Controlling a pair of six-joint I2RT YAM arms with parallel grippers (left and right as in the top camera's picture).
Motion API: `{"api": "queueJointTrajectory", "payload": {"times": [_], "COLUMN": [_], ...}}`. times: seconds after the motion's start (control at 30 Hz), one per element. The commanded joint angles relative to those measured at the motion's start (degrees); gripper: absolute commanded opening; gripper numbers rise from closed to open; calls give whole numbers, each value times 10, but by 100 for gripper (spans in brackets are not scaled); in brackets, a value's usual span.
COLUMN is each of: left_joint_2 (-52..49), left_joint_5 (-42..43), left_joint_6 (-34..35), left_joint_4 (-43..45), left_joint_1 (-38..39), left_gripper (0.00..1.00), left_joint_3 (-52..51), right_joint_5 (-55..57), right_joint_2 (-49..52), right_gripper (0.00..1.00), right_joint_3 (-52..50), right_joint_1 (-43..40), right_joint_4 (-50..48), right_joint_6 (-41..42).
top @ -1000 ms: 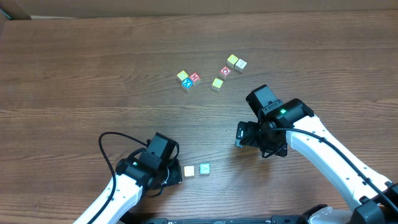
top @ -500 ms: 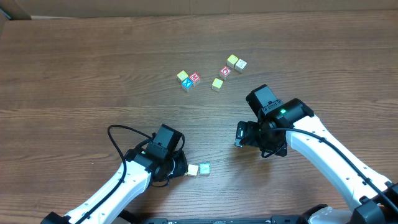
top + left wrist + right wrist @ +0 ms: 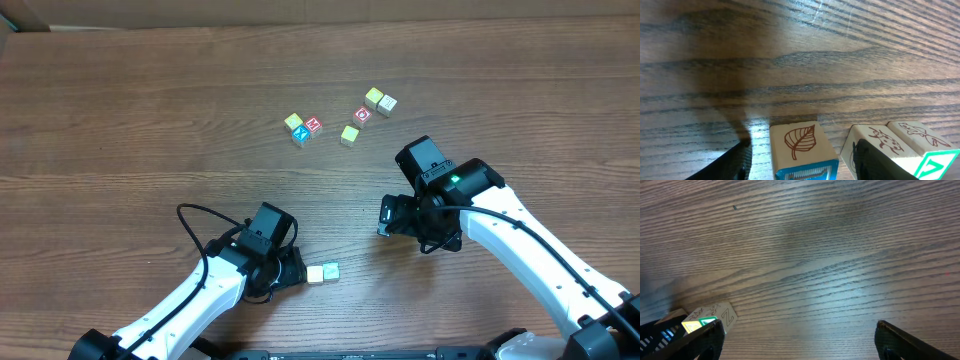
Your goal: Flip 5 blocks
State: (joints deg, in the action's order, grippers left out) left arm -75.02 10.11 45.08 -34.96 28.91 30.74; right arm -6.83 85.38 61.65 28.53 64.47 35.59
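Left wrist: leaf block (image 3: 799,146) sits inside left pincer (image 3: 801,152), jaws parted, touching neither.

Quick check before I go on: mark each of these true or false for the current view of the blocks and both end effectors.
1. The leaf-picture block sits between the fingers of the left end effector. True.
2. The right end effector is shut on a block. False: its jaws stand wide apart with bare table between them.
3. A second block lies right beside the leaf-picture block. True.
4. The far cluster holds only three blocks. False: the overhead view shows seven there.
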Motion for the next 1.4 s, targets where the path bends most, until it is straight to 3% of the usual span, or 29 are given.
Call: {"api": "queueJointTrajectory", "payload": {"times": [0.0,0.13,0.33,0.43,0.47,0.57,0.67,0.8,0.97,1.37], "left_joint_2": [-10,-10,-8,2,6,10,8,8,8,3], "left_joint_5": [-26,-55,-127,-137,-138,-132,-106,-69,-55,-31], "left_joint_6": [6,3,-10,-39,-52,-59,-59,-45,-17,0], "left_joint_4": [-8,-37,-162,-206,-223,-267,-300,-304,-271,-222], "left_joint_1": [0,0,0,0,0,0,0,1,1,0], "left_gripper": [61,60,58,49,39,17,4,4,4,4], "left_joint_3": [5,48,163,207,219,229,220,193,138,80], "right_joint_5": [3,3,7,9,11,13,14,16,16,11], "right_joint_2": [-10,-10,-10,-10,-10,-10,-10,-10,-10,-10], "right_gripper": [97,97,97,97,96,81,55,35,20,18], "right_joint_3": [-5,-5,-5,-5,-5,-5,-5,-5,-10,-70], "right_joint_1": [2,2,2,2,2,2,2,3,16,87], "right_joint_4": [-2,-5,-9,-12,-12,-12,-13,-12,-14,-72], "right_joint_6": [0,0,-13,-26,-26,-31,-46,-46,-46,-23]}}
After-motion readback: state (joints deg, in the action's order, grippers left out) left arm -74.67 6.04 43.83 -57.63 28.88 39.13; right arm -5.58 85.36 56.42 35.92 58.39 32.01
